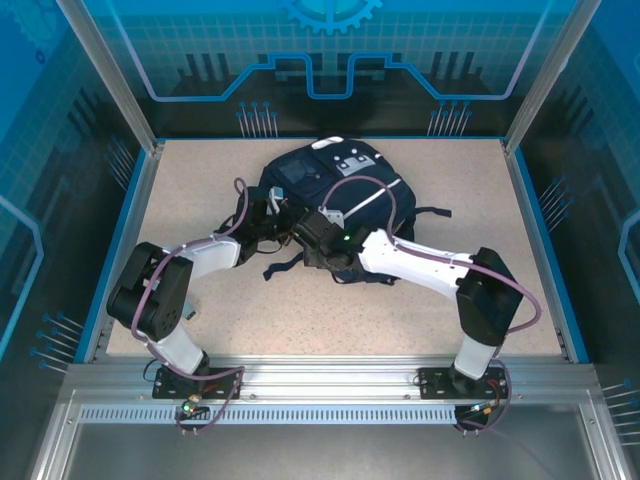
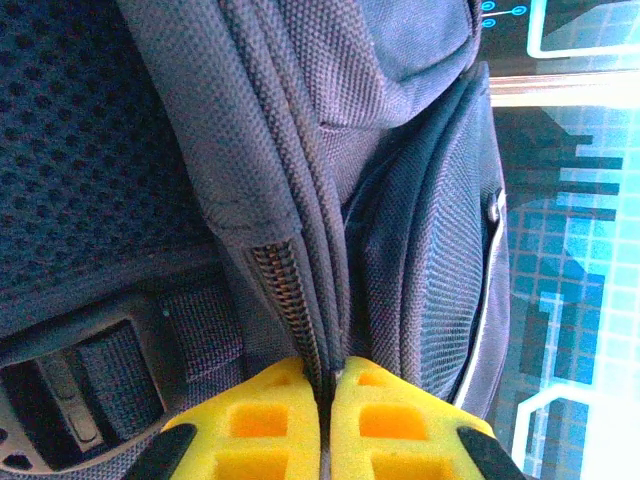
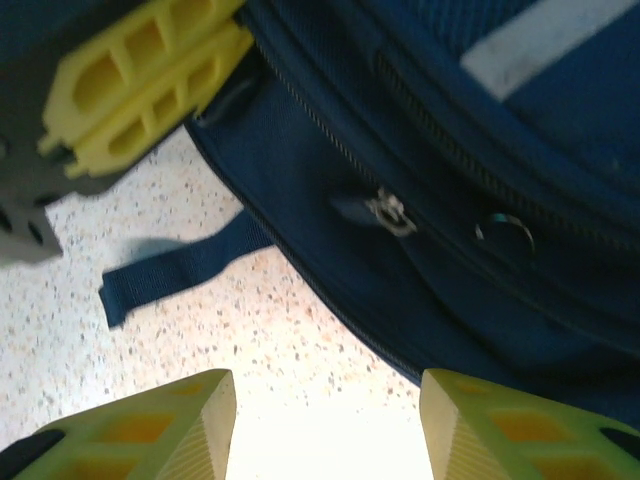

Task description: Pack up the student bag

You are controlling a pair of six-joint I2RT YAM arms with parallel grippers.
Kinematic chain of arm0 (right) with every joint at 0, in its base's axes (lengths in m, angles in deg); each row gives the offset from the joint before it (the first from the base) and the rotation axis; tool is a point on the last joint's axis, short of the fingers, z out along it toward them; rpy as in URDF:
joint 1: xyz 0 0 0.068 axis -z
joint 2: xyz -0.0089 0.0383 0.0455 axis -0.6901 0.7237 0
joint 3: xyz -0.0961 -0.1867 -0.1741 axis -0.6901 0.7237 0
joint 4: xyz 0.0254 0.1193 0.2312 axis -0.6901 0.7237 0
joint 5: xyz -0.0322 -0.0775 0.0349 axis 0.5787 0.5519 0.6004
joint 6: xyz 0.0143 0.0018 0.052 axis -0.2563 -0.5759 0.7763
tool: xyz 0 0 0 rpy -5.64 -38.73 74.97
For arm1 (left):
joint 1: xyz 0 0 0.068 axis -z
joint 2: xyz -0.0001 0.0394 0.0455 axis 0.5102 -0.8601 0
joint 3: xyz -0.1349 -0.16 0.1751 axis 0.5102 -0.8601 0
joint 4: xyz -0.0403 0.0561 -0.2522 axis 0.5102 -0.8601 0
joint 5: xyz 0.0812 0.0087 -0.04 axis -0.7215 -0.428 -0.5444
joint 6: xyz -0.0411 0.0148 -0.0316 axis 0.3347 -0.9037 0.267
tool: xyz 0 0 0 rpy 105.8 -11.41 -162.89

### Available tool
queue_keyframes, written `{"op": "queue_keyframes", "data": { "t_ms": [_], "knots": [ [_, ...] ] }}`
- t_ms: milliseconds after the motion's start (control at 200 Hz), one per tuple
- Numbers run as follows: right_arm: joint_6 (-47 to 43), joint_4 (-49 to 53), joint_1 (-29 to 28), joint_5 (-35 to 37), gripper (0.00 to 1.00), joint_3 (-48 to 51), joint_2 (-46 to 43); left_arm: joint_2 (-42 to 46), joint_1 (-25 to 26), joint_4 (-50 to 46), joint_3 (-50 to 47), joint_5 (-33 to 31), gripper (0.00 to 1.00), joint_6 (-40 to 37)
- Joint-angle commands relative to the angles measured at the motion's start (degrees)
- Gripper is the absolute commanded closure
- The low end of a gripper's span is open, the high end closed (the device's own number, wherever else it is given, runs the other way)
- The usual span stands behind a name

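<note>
Nearest me, my right gripper (image 3: 328, 420) hangs over the speckled table (image 1: 420, 330) with jaws spread and nothing between them, facing the zipper pull (image 3: 390, 212) on the edge of the student bag (image 3: 560, 280), which I judge is the next thing to grab. Just beyond, my left gripper (image 2: 328, 400) is pinched tight on a fold of fabric beside the zipper teeth (image 2: 285, 300), I think to hold the seam taut; the bag lies flat mid-table toward the far side, a loose strap (image 3: 180, 270) trailing from it
</note>
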Motion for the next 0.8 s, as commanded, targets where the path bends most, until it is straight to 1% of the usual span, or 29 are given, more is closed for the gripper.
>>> {"op": "queue_keyframes", "data": {
  "t_ms": [0, 60, 155, 270, 415, 480, 550, 600, 650, 795],
  "knots": [
    [4.85, 1.38, 0.97, 3.44, 0.49, -2.93, 2.23, 2.68, 0.92, 0.98, 2.77, 1.63, 0.94, -1.91],
    [6.72, 2.16, 1.31, 5.07, 0.53, -3.63, 3.15, 2.67, 1.06, 0.66, 2.86, 1.73, 0.93, -1.98],
    [9.28, 3.43, 1.84, 7.64, 0.57, -4.17, 4.05, 2.55, 1.15, 0.12, 3.12, 2.05, 0.93, -2.09],
    [11.25, 3.04, 2.28, 9.49, 0.57, -4.16, 5.0, 2.34, 1.32, -0.19, 3.47, 2.5, 0.94, -2.34],
    [12.13, 3.38, 2.97, 10.99, 0.55, -5.74, 7.12, 1.79, 1.71, -0.25, 4.17, 3.5, 0.94, -2.24],
    [11.95, 2.92, 3.21, 11.39, 0.51, -6.07, 7.62, 1.73, 1.92, -0.15, 4.27, 3.88, 0.94, -2.01],
    [12.44, 3.7, 3.39, 12.43, 0.45, -6.83, 8.34, 1.56, 2.06, -0.19, 4.27, 4.07, 0.94, -2.0],
    [13.41, 4.53, 3.63, 12.88, 0.45, -7.36, 8.71, 1.59, 2.07, -0.15, 4.28, 4.16, 0.94, -2.0],
    [14.82, 5.37, 3.71, 13.65, 0.47, -7.6, 9.06, 1.55, 2.18, -0.2, 4.27, 4.19, 0.94, -1.91],
    [17.87, 8.7, 3.7, 16.2, 0.58, -8.26, 9.65, 1.55, 2.38, -0.5, 4.38, 3.97, 0.95, -1.99]
  ]
}}
